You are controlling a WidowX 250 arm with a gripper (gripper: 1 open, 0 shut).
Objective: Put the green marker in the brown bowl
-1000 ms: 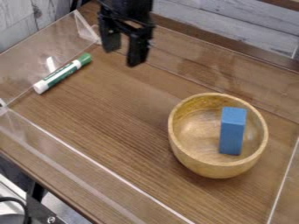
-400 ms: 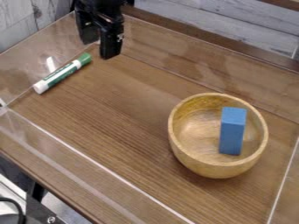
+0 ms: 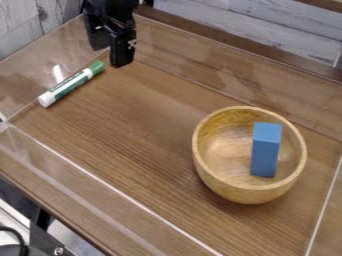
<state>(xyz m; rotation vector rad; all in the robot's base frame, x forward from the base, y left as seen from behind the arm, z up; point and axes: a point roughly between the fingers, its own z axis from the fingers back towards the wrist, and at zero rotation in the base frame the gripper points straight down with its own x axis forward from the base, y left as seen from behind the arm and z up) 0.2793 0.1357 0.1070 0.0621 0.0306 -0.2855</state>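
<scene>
"Gripper [image 3: 111,50] first: what am I doing with it?"

"I'm on the approach, I judge. In the camera view its fingers stand apart with nothing between them, up near the far left of the bench [image 3: 147,120]. The green marker [image 3: 71,84] lies on the wood just on the near side of it, slanting, green cap end towards the gripper."

"And the brown bowl [image 3: 209,167]?"

"Well apart, over at the right, with the blue block [image 3: 266,149] inside. I leave that block alone; it takes up part of the room, so I'd aim the drop at the open left side of the bowl."

"What does the next move ask of me?"

"I need to come over the barrel, turn the fingers across it and lower before closing. Too far off centre and the marker could roll."

"Anything changed in that view?"

"Against the earliest frame, I have the gripper further left, nearer the marker's line, and the fingers show more clearly. Marker, bowl and block lie where they did."
</scene>
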